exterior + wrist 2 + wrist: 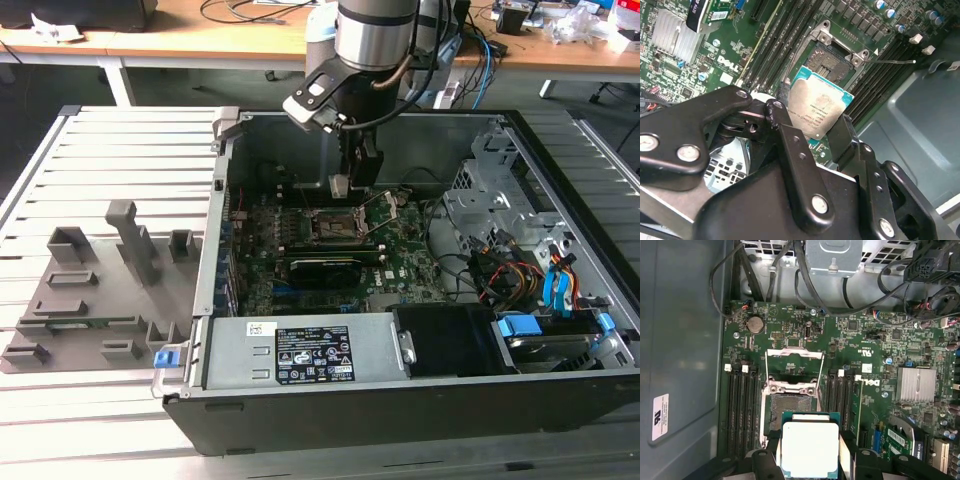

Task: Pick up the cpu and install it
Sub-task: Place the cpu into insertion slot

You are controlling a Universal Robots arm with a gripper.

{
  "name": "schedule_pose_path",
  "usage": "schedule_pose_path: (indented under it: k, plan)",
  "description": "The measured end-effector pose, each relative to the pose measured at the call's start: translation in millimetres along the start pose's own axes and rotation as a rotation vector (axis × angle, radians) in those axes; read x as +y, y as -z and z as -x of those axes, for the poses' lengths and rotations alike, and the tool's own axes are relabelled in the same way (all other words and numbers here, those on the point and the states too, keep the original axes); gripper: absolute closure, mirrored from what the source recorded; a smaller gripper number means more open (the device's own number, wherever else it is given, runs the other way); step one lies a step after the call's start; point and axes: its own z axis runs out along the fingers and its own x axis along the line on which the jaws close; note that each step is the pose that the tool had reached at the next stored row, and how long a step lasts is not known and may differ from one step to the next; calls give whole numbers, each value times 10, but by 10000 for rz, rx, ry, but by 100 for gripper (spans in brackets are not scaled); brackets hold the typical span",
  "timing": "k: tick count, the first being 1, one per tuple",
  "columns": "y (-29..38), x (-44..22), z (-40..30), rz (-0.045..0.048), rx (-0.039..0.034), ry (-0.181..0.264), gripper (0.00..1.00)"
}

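Exterior view. My arm reaches down into the open computer case point(213, 262), which lies on its side on a slatted table point(110, 160). My gripper point(350, 182) hangs above the motherboard point(400, 262) and is clamped on the cpu point(338, 185), which shows as a small pale square between the fingers. The cpu is clear of the board, above the socket point(338, 228) and not seated in it. A grey slotted tray point(90, 300) lies on the table just beside the case, on the exterior view's left.

Second wrist view. The gripper point(816, 124) grips the cpu point(820, 111) by two opposite edges. One black finger point(789, 142) presses one edge; the second presses the other. The silver-grey lid faces the camera, with the green substrate showing around it. The chip is tilted in this picture. The open socket point(832, 56) lies beyond it and is uncovered. Its thin metal lever point(890, 61) stands out to one side. Memory slots point(785, 30) flank the socket.

First wrist view. The cpu point(809, 449) sits between the fingers point(765, 462) of the gripper point(810, 462), lid toward the camera. It overlaps the near edge of the socket point(789, 407). The load plate point(794, 354) is swung open beyond the socket. A finned heat sink point(915, 384) and a coin cell point(755, 324) are mounted on the board, well apart from the chip.
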Motion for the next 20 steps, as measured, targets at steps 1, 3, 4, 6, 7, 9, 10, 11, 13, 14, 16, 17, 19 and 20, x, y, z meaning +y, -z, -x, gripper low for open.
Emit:
schedule_pose_path:
  k: [1,3,4,6,7,9,10,11,13,14,16,17,19,20]
  plan:
    - [-10,0,0,1,2,1,45]
    - [-38,-2,-1,1,2,-1,45]
    - [-59,-8,-2,2,2,25,45]
    - [-82,-11,-3,9,0,284,45]
    - [-85,-10,-3,14,-2,465,45]
    - [-94,-11,-3,30,-9,1135,45]
    - [-101,-10,-4,34,-5,1160,45]
    - [-109,-10,-4,34,-7,1160,45]
    - [-129,-10,-4,33,-7,1160,45]
    - [-135,-10,-5,33,-7,1160,45]
    - [-149,-10,-5,33,-6,1160,45]
    - [-157,-10,-5,34,-7,1160,45]
    - [-174,-10,-6,34,-6,1160,45]
    - [-179,-10,-6,33,-6,1160,45]
